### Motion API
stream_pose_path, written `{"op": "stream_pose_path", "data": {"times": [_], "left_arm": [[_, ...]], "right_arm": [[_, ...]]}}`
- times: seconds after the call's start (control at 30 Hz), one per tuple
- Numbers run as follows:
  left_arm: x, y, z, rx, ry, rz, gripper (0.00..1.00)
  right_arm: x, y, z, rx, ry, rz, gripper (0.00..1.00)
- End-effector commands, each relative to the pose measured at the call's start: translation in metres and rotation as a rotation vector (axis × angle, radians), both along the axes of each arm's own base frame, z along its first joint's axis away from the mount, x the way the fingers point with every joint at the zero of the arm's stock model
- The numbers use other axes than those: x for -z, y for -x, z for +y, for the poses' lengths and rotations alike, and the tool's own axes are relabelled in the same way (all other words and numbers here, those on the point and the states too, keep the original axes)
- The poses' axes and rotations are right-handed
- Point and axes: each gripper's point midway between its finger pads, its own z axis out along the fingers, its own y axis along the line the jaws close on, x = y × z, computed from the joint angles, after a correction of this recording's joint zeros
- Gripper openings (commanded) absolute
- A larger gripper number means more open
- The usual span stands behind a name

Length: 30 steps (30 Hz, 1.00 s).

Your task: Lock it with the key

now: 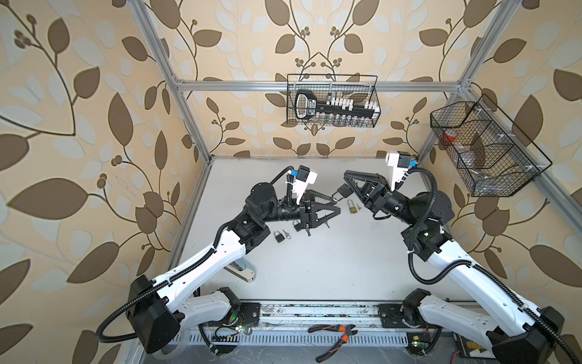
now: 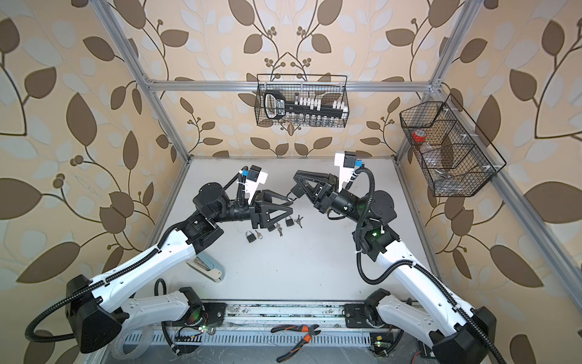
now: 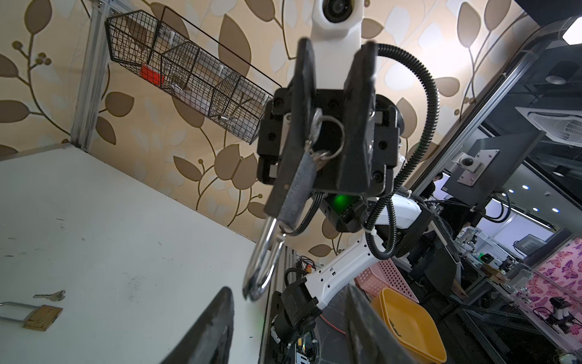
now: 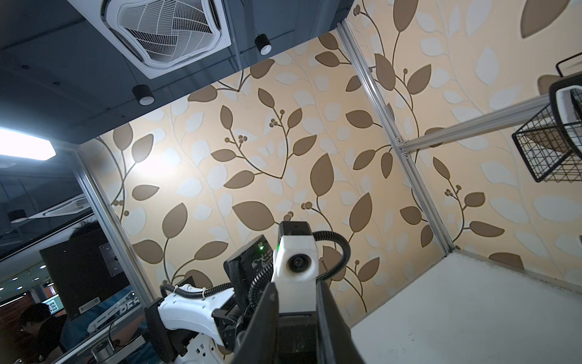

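My right gripper (image 1: 346, 186) is shut on a dark padlock (image 1: 343, 190) held above the table, its silver shackle (image 3: 261, 268) pointing at my left gripper. A key on a ring (image 3: 318, 138) sits at the padlock's other end, between the right fingers. In the right wrist view the padlock (image 4: 296, 342) fills the gap between the fingers. My left gripper (image 1: 336, 204) faces it, open and holding nothing. In the left wrist view the shackle hangs just past one left fingertip (image 3: 220, 312), apart from it.
On the table lie a brass padlock (image 1: 353, 208) with a loose key (image 3: 52, 295), three black padlocks (image 1: 278, 235) (image 2: 289, 220) and small keys (image 2: 299, 220). A stapler (image 1: 244, 272) lies under the left arm. Wire baskets hang at the back (image 1: 332, 101) and right (image 1: 485, 148).
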Motion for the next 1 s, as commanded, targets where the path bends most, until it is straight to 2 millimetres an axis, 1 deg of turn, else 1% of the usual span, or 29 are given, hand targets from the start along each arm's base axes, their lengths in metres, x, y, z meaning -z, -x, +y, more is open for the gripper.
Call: {"op": "stream_pose_path", "data": {"times": [0.0, 0.13, 0.33, 0.53, 0.63, 0.77, 0.83, 0.97], "left_arm": [[-0.034, 0.009, 0.002, 0.011, 0.082, -0.095, 0.50], [-0.037, 0.010, 0.002, 0.010, 0.093, -0.106, 0.39], [-0.038, 0.007, 0.005, -0.026, 0.096, -0.111, 0.36], [-0.041, 0.009, 0.004, -0.019, 0.099, -0.115, 0.30], [-0.043, 0.008, 0.005, -0.024, 0.101, -0.118, 0.25], [-0.042, 0.007, 0.004, -0.029, 0.099, -0.111, 0.07], [-0.042, 0.007, 0.005, -0.028, 0.098, -0.110, 0.00], [-0.043, 0.007, 0.006, -0.033, 0.094, -0.111, 0.00]], "right_arm": [[-0.016, 0.008, -0.008, 0.002, -0.056, -0.034, 0.00], [-0.012, 0.007, -0.006, -0.006, -0.051, -0.024, 0.00], [-0.011, 0.007, -0.005, -0.018, -0.051, -0.013, 0.00], [-0.006, 0.009, -0.004, -0.031, -0.045, -0.002, 0.00], [-0.004, 0.008, -0.003, -0.035, -0.045, 0.006, 0.00], [-0.003, 0.008, -0.003, -0.036, -0.044, 0.010, 0.00], [-0.003, 0.008, -0.002, -0.039, -0.043, 0.012, 0.00], [0.000, 0.008, 0.000, -0.047, -0.035, 0.015, 0.00]]}}
